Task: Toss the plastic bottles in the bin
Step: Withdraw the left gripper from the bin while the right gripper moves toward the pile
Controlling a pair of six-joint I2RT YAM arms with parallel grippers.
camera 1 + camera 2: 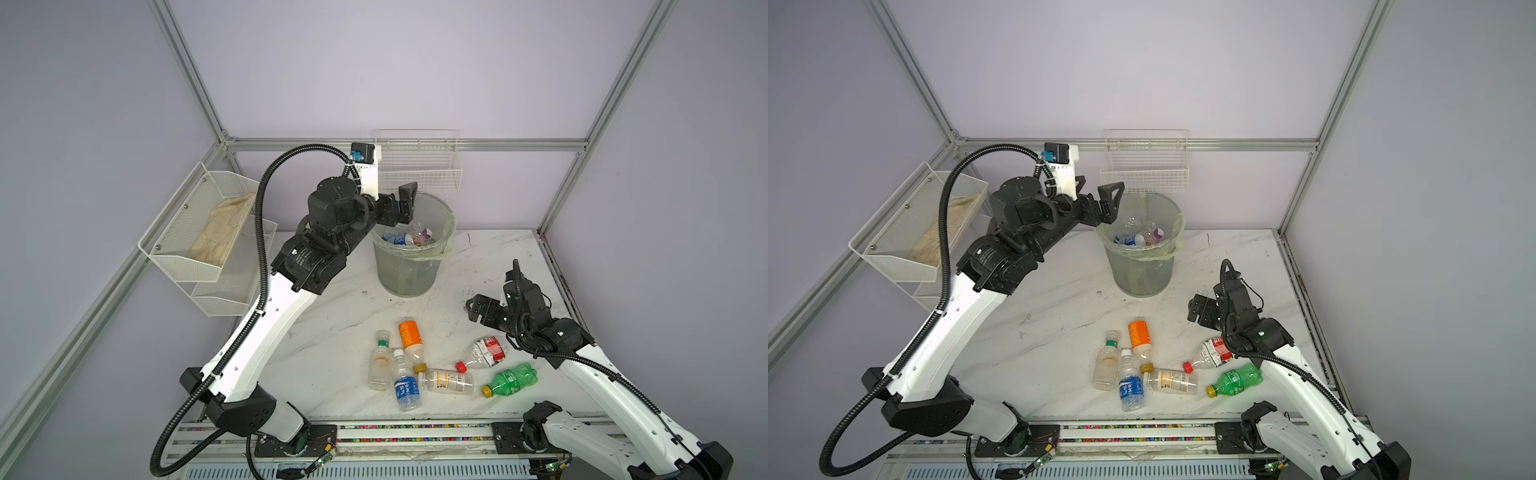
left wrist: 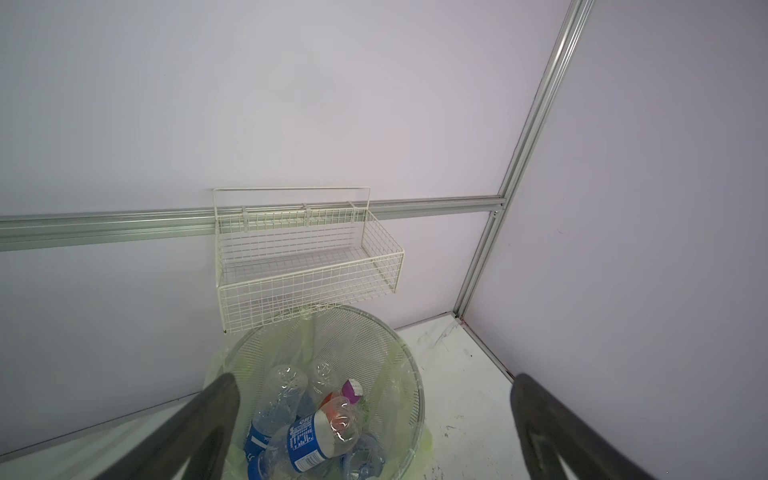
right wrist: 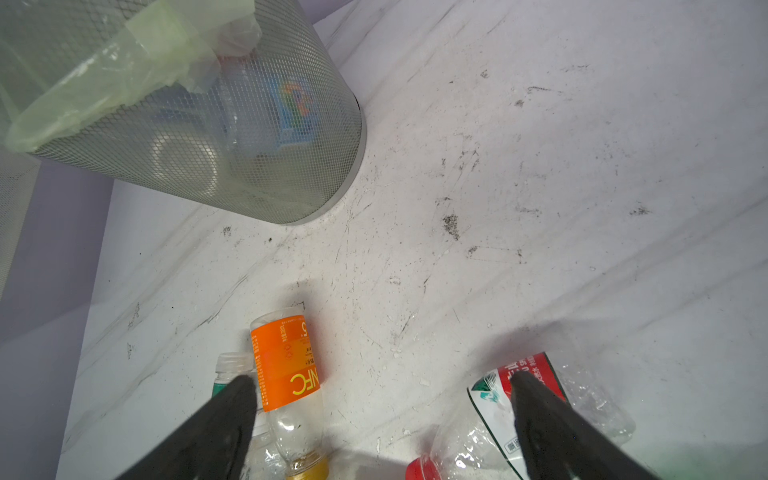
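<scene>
A grey mesh bin (image 1: 405,274), lined with pale green plastic, stands on a white marble table (image 1: 324,332). The left gripper (image 1: 406,205) hangs over the bin's left rim, jaws spread wide and holding nothing. Inside the bin lie several clear crushed bottles (image 1: 409,237), one with a blue label.

In front of the bin, six more bottles lie on their sides in a loose cluster. The orange-labelled bottle (image 1: 410,334) is nearest the bin and the green bottle (image 1: 511,380) is farthest. The right gripper (image 1: 471,309) hovers to the front right of the bin, released and empty, above the table beside the red-labelled bottle (image 1: 486,352).
</scene>
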